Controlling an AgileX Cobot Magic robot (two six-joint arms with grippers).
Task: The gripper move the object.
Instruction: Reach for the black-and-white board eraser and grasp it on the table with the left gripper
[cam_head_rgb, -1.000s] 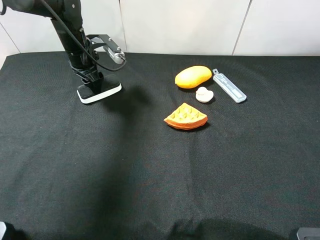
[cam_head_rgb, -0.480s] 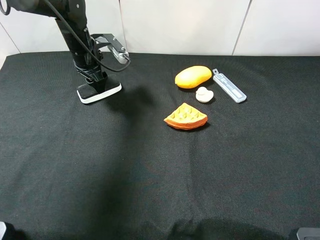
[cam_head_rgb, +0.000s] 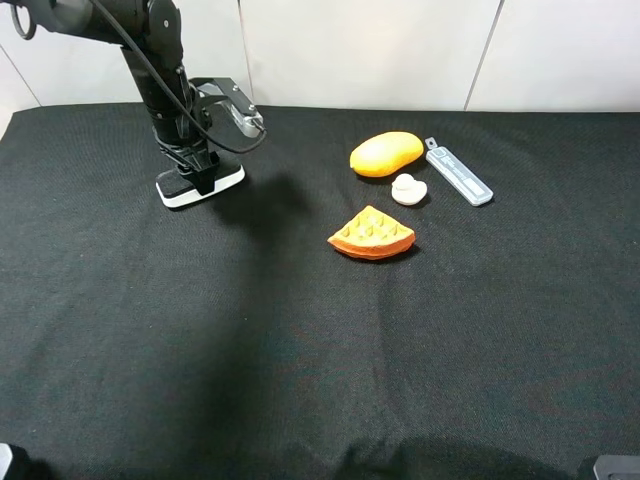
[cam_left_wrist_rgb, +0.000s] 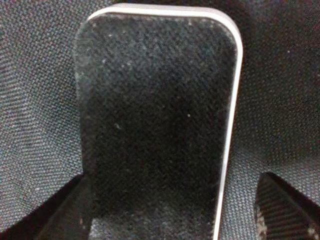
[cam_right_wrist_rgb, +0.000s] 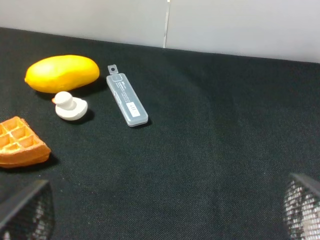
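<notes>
The whiteboard eraser (cam_head_rgb: 200, 187), black felt on a white base, lies flat on the black cloth at the far left. My left gripper (cam_head_rgb: 201, 168) hangs straight down over it. In the left wrist view the eraser (cam_left_wrist_rgb: 160, 115) fills the frame, and the gripper (cam_left_wrist_rgb: 175, 212) is open with one dark finger (cam_left_wrist_rgb: 65, 215) at the eraser's edge and the other (cam_left_wrist_rgb: 285, 210) standing a little apart from its white rim. My right gripper (cam_right_wrist_rgb: 165, 215) is open and empty, held high above the table, with only its finger edges showing.
An orange waffle wedge (cam_head_rgb: 371, 234) lies mid-table. Behind it are a yellow mango (cam_head_rgb: 386, 153), a small white duck (cam_head_rgb: 408, 188) and a grey-blue utility knife (cam_head_rgb: 458, 171). A white wall stands behind the table's far edge.
The left arm has shifted slightly right and its wrist has turned over the eraser. The eraser has stayed in place on the cloth.
</notes>
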